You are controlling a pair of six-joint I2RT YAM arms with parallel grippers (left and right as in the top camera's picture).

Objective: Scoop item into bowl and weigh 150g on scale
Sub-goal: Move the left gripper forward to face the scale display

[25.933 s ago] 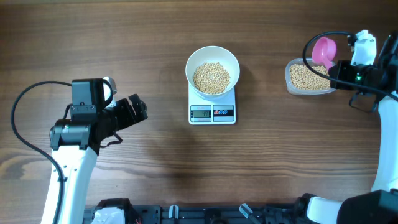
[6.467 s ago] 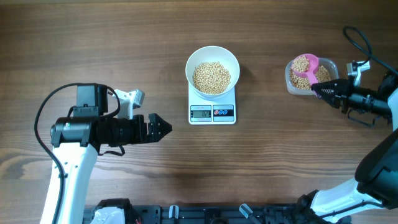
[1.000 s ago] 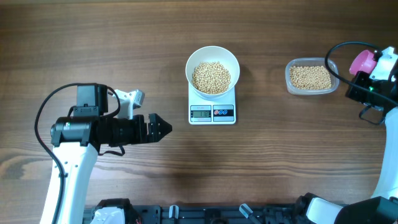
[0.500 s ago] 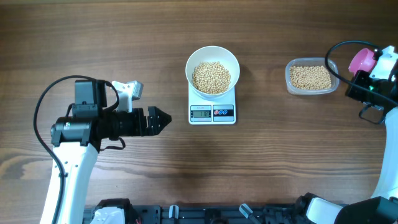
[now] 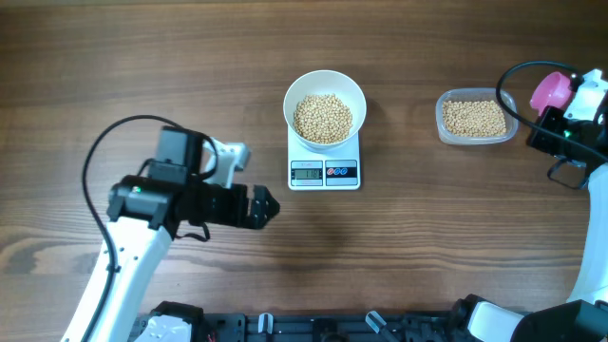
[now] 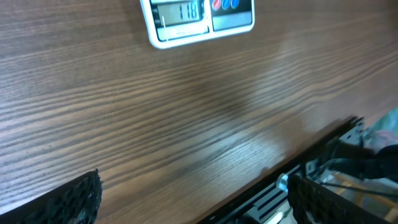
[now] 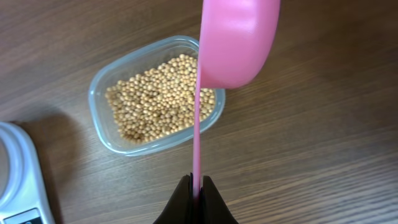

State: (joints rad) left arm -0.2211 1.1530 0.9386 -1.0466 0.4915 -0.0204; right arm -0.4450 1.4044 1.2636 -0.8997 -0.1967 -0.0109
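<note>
At the middle of the wooden table [image 5: 427,237] we see the scale [image 5: 325,173] with the bowl [image 5: 290,97] standing on its platform. The bowl covers most of the platform, so only the front strip with the lit display and the buttons shows, and the digits show a little over a hundred. A heap of beans [image 5: 323,118] lies in the bowl. Well to the right sits a clear plastic container [image 5: 441,119] holding a shallow layer of the same beans. The right gripper [image 7: 196,185] hangs just beyond the container's right end, its fingers pressed tight on the thin handle of a pink scoop [image 7: 239,37]. From the wrist camera the scoop's cup rises in front of us and hides the container's far right corner, and we cannot tell whether it carries anything. A black cable [image 5: 532,66] arcs from that arm over the container's right edge. The left gripper [image 5: 264,206] hovers over bare wood left of the scale and closer to the near edge, pointing right, its jaws spread wide and holding nothing. In its wrist view the two dark fingers [image 6: 71,200] frame the wood, with the scale's display at the top edge. The left arm's cable [image 5: 138,119] loops behind it, and a dark rail [image 5: 313,326] runs along the table's near edge.
</note>
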